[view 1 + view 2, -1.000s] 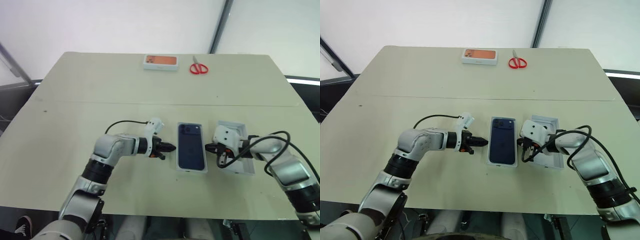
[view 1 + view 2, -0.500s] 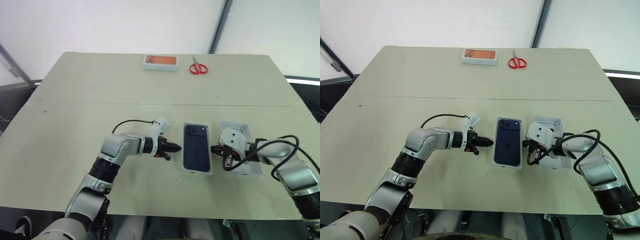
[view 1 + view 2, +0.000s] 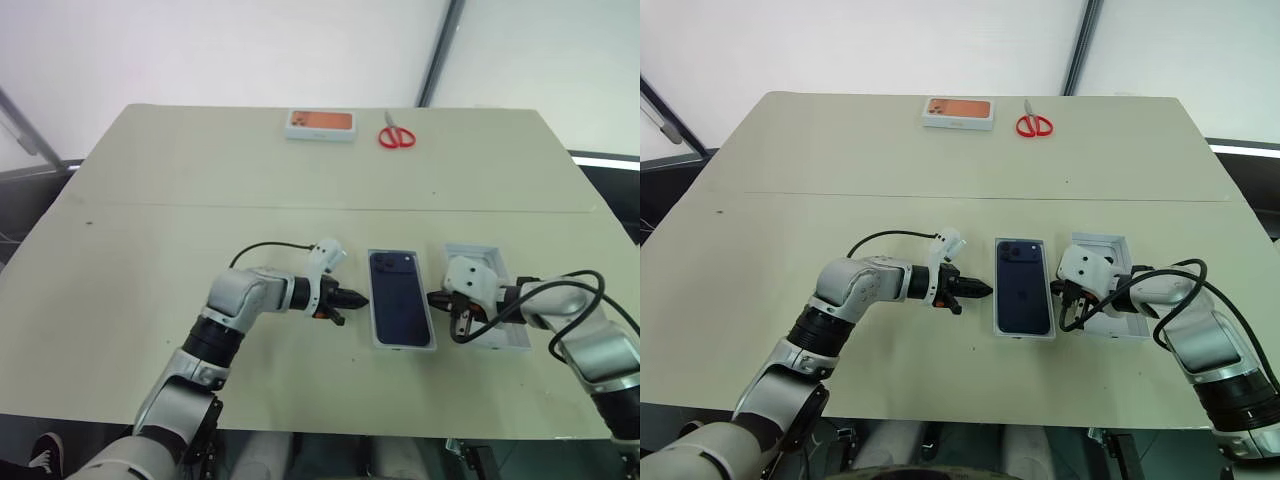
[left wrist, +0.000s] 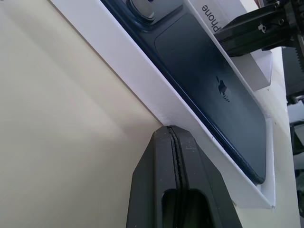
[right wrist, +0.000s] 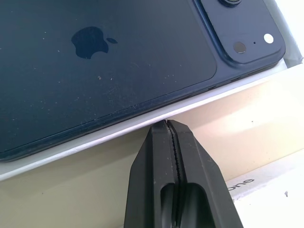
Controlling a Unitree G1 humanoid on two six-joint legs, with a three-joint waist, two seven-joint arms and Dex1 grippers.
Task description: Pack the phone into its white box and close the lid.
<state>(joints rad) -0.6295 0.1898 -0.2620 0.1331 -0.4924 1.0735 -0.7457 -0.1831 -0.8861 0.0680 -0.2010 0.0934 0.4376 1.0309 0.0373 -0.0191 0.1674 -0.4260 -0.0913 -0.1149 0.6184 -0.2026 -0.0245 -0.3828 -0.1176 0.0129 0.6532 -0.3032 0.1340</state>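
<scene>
Phone lies face down in the white box, pinched between my two closed, empty grippers. My left gripper touches the box's near wall at its tip; my right gripper presses the opposite wall. Behind the right gripper sits the lid, still off. I judge uneven pushing could skew or tip the shallow box, or shove it into the lid.
</scene>
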